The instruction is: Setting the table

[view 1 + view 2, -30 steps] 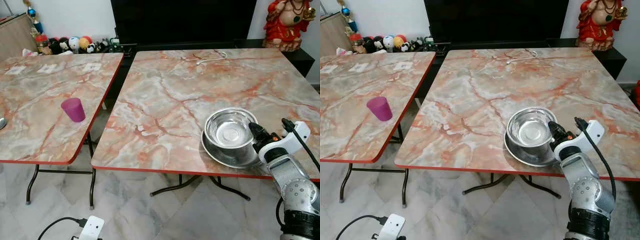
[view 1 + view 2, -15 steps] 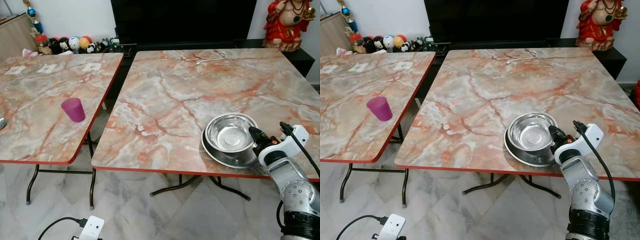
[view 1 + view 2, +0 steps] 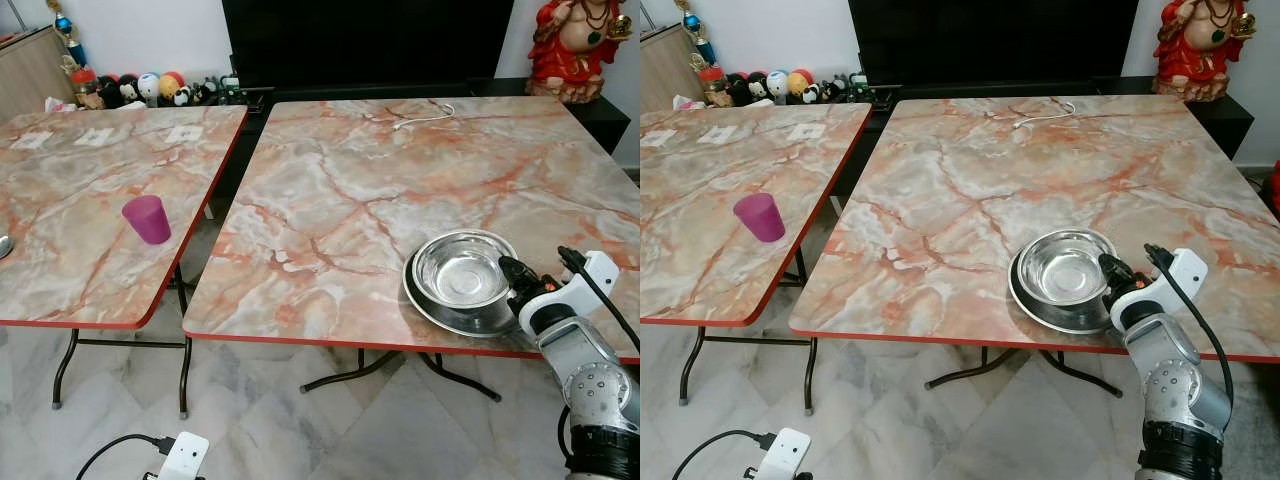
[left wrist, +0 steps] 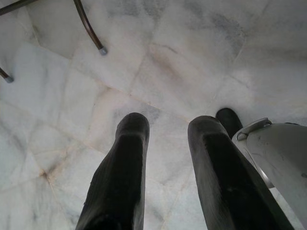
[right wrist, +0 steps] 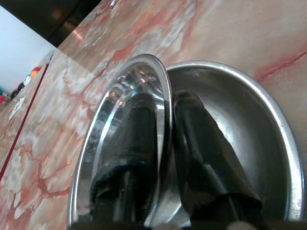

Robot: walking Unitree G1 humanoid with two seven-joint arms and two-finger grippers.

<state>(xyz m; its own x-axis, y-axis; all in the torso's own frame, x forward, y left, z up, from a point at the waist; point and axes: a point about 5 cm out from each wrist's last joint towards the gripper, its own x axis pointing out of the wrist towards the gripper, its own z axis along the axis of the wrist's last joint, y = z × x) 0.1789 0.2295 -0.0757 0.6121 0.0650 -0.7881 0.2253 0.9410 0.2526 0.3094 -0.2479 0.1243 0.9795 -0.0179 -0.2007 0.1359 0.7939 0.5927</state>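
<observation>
- Your left gripper (image 4: pixel 165 143) hung idle over the floor, fingers a little apart.
- The steel bowl (image 3: pixel 465 273) had sunk lower into the steel plate (image 3: pixel 432 309), near right on the table (image 3: pixel 380 190).
- Your right gripper (image 5: pixel 163 129) still pinched the bowl's rim.

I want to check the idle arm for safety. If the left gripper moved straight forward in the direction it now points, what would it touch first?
Most likely the marble floor. The left gripper points down at bare tiles, open; nothing lies between, as far as depth can be judged.
</observation>
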